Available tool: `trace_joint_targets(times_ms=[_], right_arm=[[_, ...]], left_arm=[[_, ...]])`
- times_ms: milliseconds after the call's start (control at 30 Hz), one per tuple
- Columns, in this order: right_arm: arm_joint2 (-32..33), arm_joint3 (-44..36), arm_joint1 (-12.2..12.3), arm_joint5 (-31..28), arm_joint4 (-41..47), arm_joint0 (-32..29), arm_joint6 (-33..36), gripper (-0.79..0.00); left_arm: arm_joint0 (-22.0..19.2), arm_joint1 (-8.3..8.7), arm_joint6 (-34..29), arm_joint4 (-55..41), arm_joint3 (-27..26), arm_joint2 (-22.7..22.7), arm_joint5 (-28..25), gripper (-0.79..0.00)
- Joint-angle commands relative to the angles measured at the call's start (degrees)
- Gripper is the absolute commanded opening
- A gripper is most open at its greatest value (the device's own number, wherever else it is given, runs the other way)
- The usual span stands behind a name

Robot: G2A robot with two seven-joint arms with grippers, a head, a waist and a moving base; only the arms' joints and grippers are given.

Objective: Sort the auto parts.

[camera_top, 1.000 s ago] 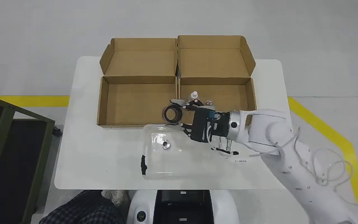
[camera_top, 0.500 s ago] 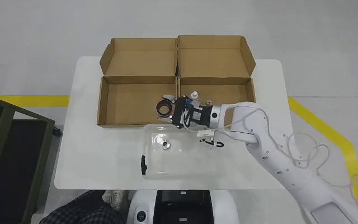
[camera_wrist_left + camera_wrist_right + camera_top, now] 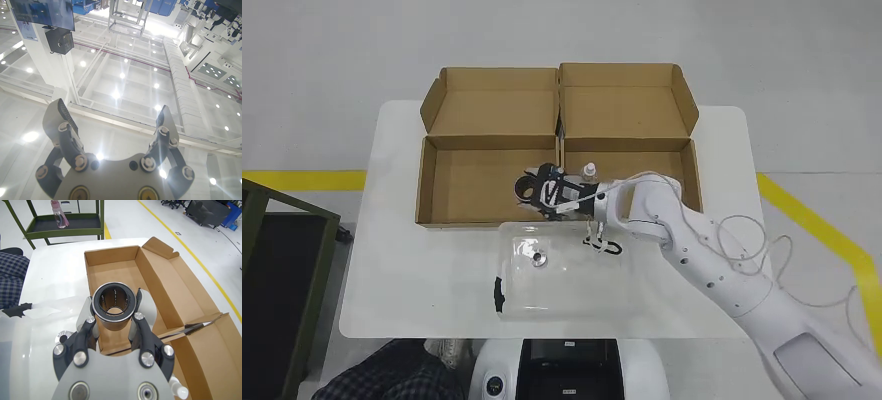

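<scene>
On tray (image 3: 564, 292), perhaps a washer (image 3: 539, 260)

Bright, glaring ceiling lights (image 3: 122, 75), soft shadows

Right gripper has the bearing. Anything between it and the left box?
Nothing visible. The right gripper holds the bearing above the left box, still higher than its walls, and the box floor under it is bare cardboard.
</scene>
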Motion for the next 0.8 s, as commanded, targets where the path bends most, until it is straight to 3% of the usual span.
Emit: trace_joint_targets(times_ms=[0, 767], right_arm=[[-0.5, 1.5, -0.5, 0.3, 0.0, 0.7, 0.2, -0.785], [-4.7, 13.7, -5.8, 2.6, 1.2, 5.0, 6.8, -0.763]], left_arm=[[0.0, 0.00, 0.0, 0.0, 0.0, 0.0, 0.0, 0.000], [0.0, 0.00, 0.0, 0.0, 0.0, 0.0, 0.0, 0.000]])
